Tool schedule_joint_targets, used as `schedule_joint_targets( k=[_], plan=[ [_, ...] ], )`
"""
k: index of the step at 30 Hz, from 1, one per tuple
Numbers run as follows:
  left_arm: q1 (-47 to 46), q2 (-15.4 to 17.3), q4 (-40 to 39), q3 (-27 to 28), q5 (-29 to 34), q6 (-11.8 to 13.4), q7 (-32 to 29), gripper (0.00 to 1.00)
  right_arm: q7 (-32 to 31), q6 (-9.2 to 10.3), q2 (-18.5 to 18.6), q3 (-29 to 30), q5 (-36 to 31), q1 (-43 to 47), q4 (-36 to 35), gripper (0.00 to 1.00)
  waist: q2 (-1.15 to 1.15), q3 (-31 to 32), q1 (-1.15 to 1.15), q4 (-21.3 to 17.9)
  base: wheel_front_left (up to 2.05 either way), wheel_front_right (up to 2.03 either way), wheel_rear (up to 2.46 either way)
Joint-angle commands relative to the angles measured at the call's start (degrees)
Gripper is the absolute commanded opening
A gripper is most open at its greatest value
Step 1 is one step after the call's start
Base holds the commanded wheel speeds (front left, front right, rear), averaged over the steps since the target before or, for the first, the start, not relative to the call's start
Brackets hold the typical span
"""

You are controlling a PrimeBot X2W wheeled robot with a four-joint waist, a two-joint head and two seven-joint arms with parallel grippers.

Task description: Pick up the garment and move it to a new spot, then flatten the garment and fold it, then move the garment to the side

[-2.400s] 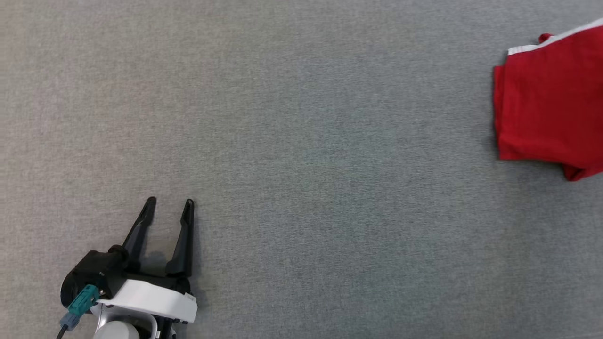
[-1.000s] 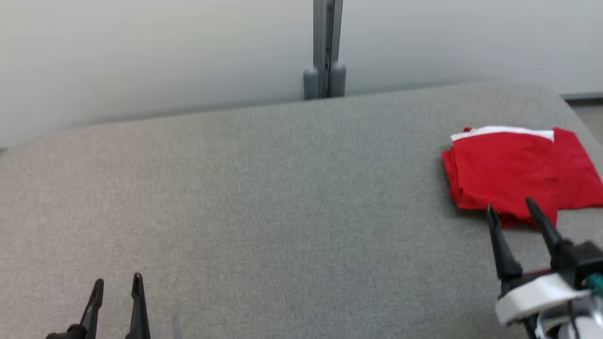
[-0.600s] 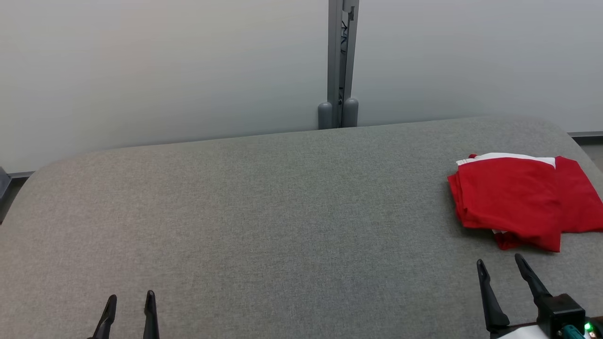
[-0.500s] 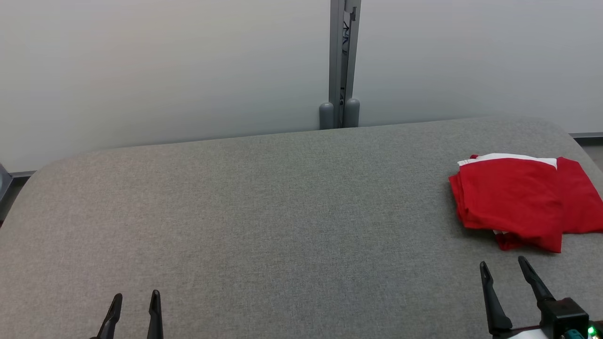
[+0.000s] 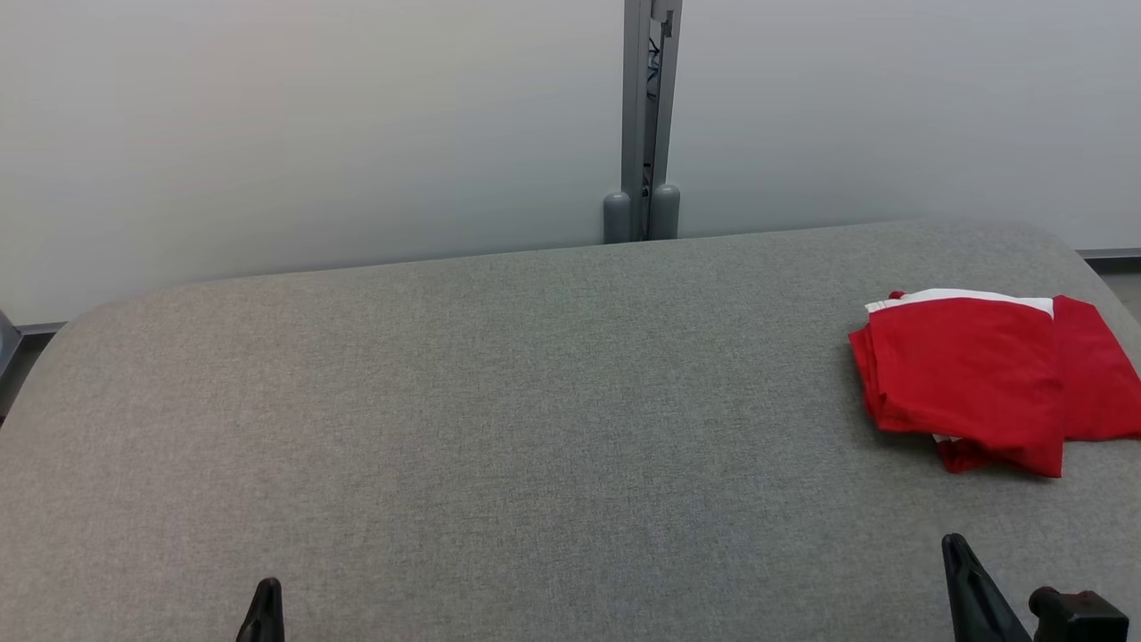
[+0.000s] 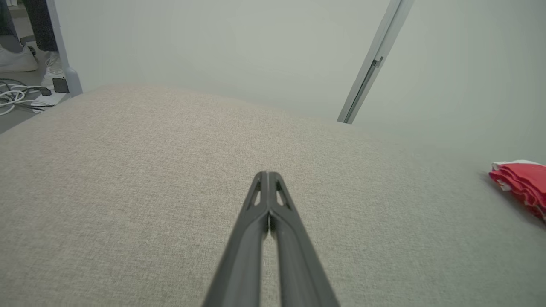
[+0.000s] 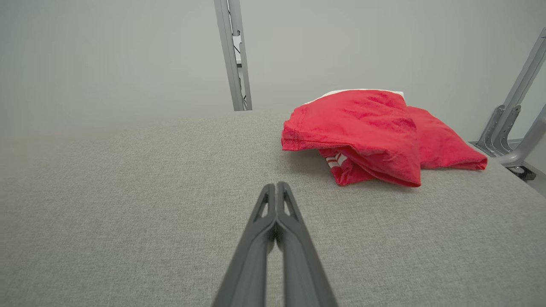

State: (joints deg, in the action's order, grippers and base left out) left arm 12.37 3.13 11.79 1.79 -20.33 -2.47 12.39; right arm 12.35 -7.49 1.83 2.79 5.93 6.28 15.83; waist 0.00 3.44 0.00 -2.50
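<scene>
Both grippers just snapped shut, empty: L gripper (image 6: 268, 177) and R gripper (image 7: 276, 186) have fingers pressed tip to tip w/ nothing between. Half a sec ago they stood apart in head view; now they're also pulled back, tips low at the bottom edge. Garment (image 5: 967, 374) hasn't budged: red w/ white trim, folded in a stack on the table (image 5: 535, 401), far right near the edge. It's well apart from L, near R, not touching. Reads to me as task done, arms parking. Fold's a bit uneven, one layer pokes out on the near side, prob OK. Around: post (image 5: 644, 116) + pale wall behind the table, metal frame (image 7: 507, 128) off the right end, cables (image 6: 13, 100) and shoes (image 6: 17, 59) on the floor past the left end. Nothing btw grippers and garment.
</scene>
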Motion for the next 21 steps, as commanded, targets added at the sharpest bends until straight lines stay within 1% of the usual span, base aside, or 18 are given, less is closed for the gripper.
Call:
schedule_joint_targets(
  k=[1, 19, 21],
  plan=[
    [-1.93, 0.45, -0.78, 0.44, -1.74, -0.26, -0.27, 0.00, -0.39, 0.00, 0.43, 0.25, 2.11, -1.75, -0.89, 0.00, 0.00, -0.02, 0.00, 0.02, 0.00, 0.00, 0.00],
    [-5.96, 0.32, -0.26, 1.37, -18.58, -1.43, -4.59, 0.00, -4.59, 0.00, 0.64, 0.89, 22.32, -4.24, -1.47, 0.00, 0.00, -0.58, 0.00, 0.40, 0.00, 0.00, 0.00],
    [-6.55, 0.30, -0.15, 1.53, -21.06, -1.63, -5.26, 0.00, -5.26, 0.00, 0.67, 1.02, 25.31, -4.63, -1.51, 0.00, 0.00, -0.67, 0.00, 0.46, 0.00, 0.00, 0.00]
  ],
)
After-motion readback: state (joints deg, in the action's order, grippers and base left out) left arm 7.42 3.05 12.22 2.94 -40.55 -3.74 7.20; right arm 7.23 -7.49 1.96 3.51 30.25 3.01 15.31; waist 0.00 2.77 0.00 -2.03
